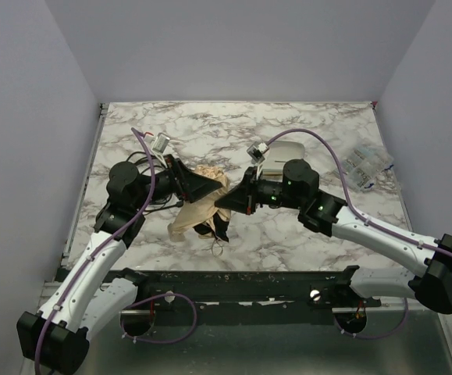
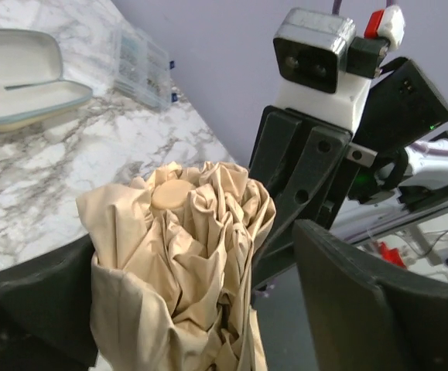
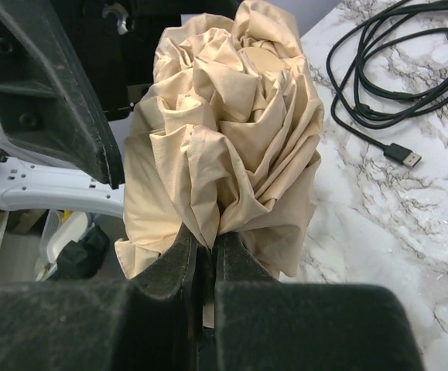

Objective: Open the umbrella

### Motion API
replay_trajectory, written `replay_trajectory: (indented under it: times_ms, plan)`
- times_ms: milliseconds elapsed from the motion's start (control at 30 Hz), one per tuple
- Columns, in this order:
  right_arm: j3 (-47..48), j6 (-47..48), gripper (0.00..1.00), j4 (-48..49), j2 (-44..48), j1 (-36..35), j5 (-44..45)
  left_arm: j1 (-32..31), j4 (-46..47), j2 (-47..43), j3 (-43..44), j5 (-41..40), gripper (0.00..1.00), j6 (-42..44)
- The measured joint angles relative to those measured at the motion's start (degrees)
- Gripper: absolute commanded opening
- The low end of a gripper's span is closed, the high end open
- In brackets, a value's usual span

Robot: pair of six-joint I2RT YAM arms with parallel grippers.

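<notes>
The umbrella (image 1: 197, 212) is a crumpled tan bundle with a black underside, held up over the middle of the table between both grippers. Its small wrist loop (image 1: 218, 250) lies toward the near edge. My left gripper (image 1: 201, 187) is open. In the left wrist view (image 2: 193, 255) the tan fabric (image 2: 181, 255) rests against the left finger, and a gap separates it from the right finger (image 2: 363, 301). My right gripper (image 1: 228, 201) is shut on a fold of the umbrella fabric (image 3: 231, 131); in the right wrist view (image 3: 208, 246) the jaws pinch the cloth tightly.
A pale oval hard case (image 1: 285, 152) lies open behind the right arm, also in the left wrist view (image 2: 22, 77). A clear plastic box (image 1: 366, 164) sits at the far right. A black USB cable (image 3: 386, 77) lies coiled on the marble by the left arm.
</notes>
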State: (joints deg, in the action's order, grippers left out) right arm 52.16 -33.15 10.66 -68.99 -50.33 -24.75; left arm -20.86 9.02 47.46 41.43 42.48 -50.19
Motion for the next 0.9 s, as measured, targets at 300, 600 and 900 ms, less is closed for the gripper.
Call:
replay_trajectory:
  times_ms: [300, 600, 900]
  plan:
    - [-0.4, -0.3, 0.01, -1.7, 0.2, -0.4, 6.8, -0.2, -13.0, -2.5, 5.9, -7.3, 0.99, 7.6]
    - [1.2, -1.0, 0.01, -10.0, 0.3, 1.4, 18.8, -0.2, -28.4, -9.4, 12.2, -15.7, 0.97, 17.1]
    - [7.8, -1.3, 0.01, -12.5, 0.3, 3.7, 20.4, -0.2, -30.7, -14.6, 10.1, -11.4, 0.69, 19.2]
